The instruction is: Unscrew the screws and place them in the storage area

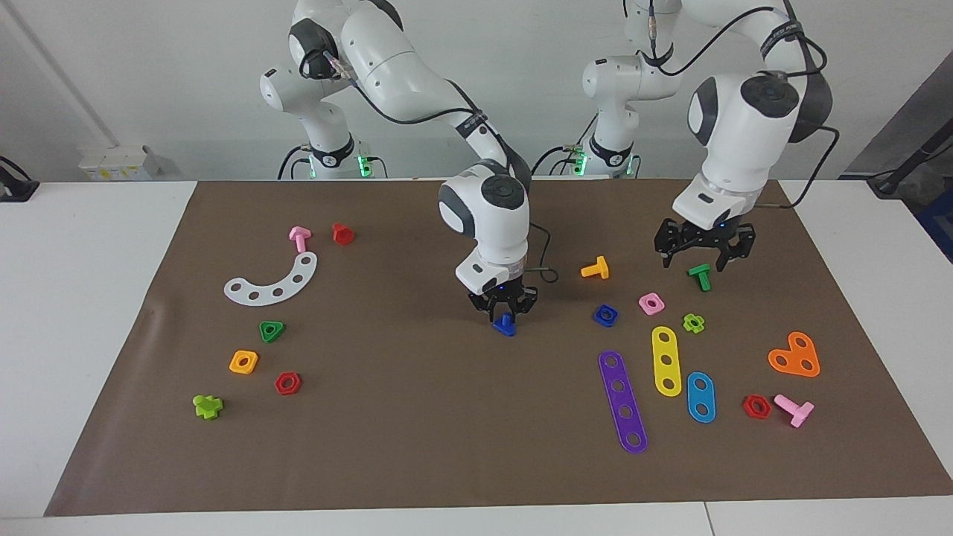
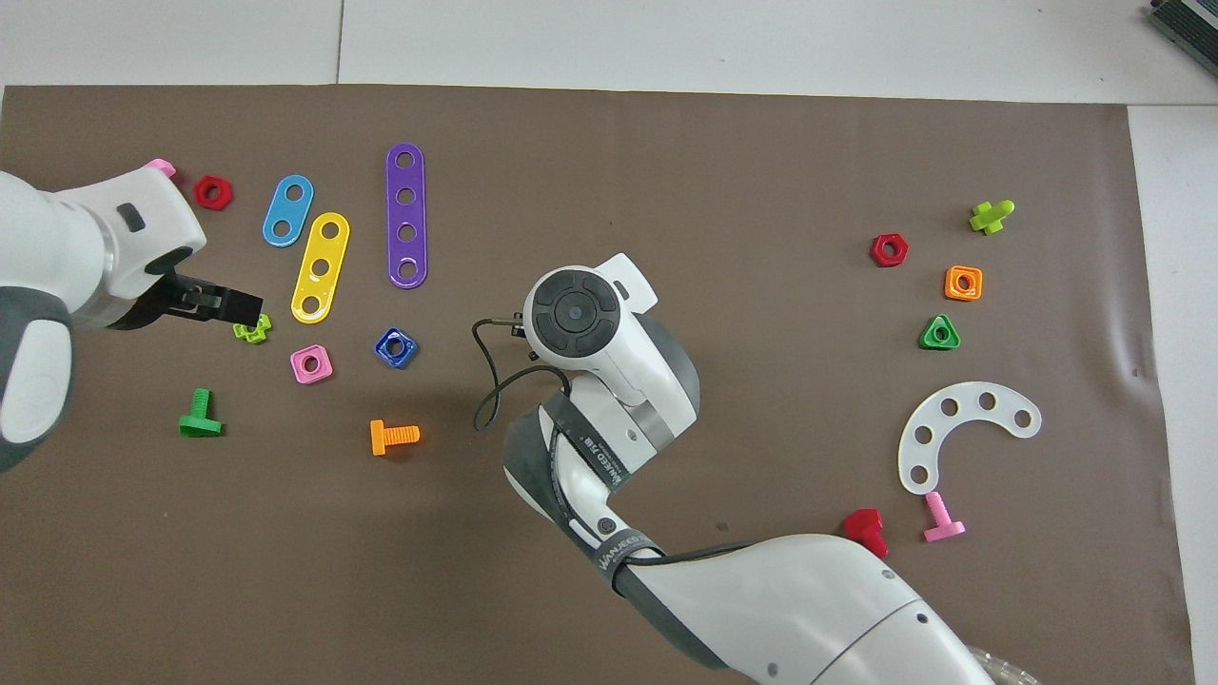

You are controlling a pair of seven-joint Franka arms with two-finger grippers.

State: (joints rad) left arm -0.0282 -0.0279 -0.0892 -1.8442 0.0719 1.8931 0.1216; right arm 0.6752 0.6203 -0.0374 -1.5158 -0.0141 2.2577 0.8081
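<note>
The dark-blue bolt (image 1: 505,324) stands head-down on the middle of the brown mat, with its shaft up between my right gripper's fingers. My right gripper (image 1: 505,311) is closing on it. In the overhead view the right hand (image 2: 576,314) hides the bolt. The storage area (image 1: 301,339) is bare mat among the white curved strip (image 1: 273,283), green triangular nut (image 1: 272,330), orange square nut (image 1: 243,362) and red hex nut (image 1: 287,383), toward the right arm's end. My left gripper (image 1: 704,257) is open and empty, raised over the mat.
The dark-blue square nut (image 1: 606,315), a pink square nut (image 1: 651,303) and an orange bolt (image 1: 595,269) lie toward the left arm's end. Purple (image 1: 622,400), yellow (image 1: 666,360) and blue (image 1: 700,397) strips lie farther out. An orange heart plate (image 1: 795,356) lies near the mat's edge.
</note>
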